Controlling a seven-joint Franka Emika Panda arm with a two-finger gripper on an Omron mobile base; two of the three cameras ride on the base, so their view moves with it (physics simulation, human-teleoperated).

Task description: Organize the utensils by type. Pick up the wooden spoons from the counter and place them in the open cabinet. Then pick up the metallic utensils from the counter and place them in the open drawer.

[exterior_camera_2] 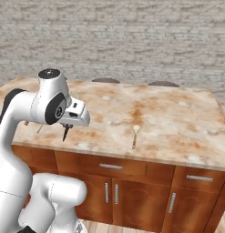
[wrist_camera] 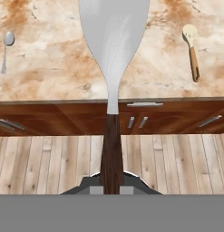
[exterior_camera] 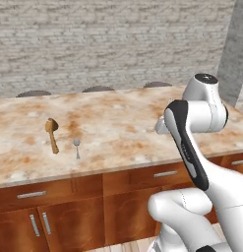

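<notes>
Hand view: the gripper [wrist_camera: 111, 189] is closed on the dark handle of the fork [wrist_camera: 113, 50], whose silver head extends away from the hand over the counter [wrist_camera: 50, 86]. In the right base view the same fork [exterior_camera_2: 65, 133] hangs handle-down below the gripper [exterior_camera_2: 67, 126], above the near left part of the counter [exterior_camera_2: 177, 123] and clear of it.

Step in hand, as judged: the metallic-utensil phase, with the fork lifted and in transit to the drawer. No open drawer or cabinet can be identified in these views; the drawer fronts below the counter edge appear shut.

Remaining items on the counter:
- A wooden spoon [exterior_camera: 52, 134] lies at the left of the left base view, bowl toward the far side.
- The silver teaspoon [exterior_camera: 76, 147] lies just right of it, apart from it.
- A second wooden spoon [exterior_camera_2: 135, 136] lies near the counter's near edge in the right base view.

Next move calls for: carrying the fork to the open drawer, lowering it inside, then opening the jaws. The wooden spoons are not yet stowed, so the cabinet step looks incomplete.
</notes>
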